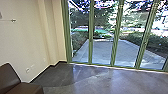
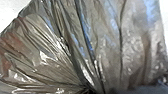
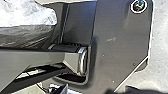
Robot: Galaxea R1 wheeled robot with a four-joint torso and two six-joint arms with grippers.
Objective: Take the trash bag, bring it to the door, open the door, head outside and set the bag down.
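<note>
Grey-brown plastic pleats fan glossily across the trash bag (image 2: 60, 47) (whether either arm's jaws are clenched, I cannot tell).

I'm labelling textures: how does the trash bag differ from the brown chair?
The trash bag is heavily creased, while the chair looks smooth. The bag's folds gather toward one spot; the chair has a seat and raised back. The bag is greyish with bright glints, the chair a more even dark brown.
</note>
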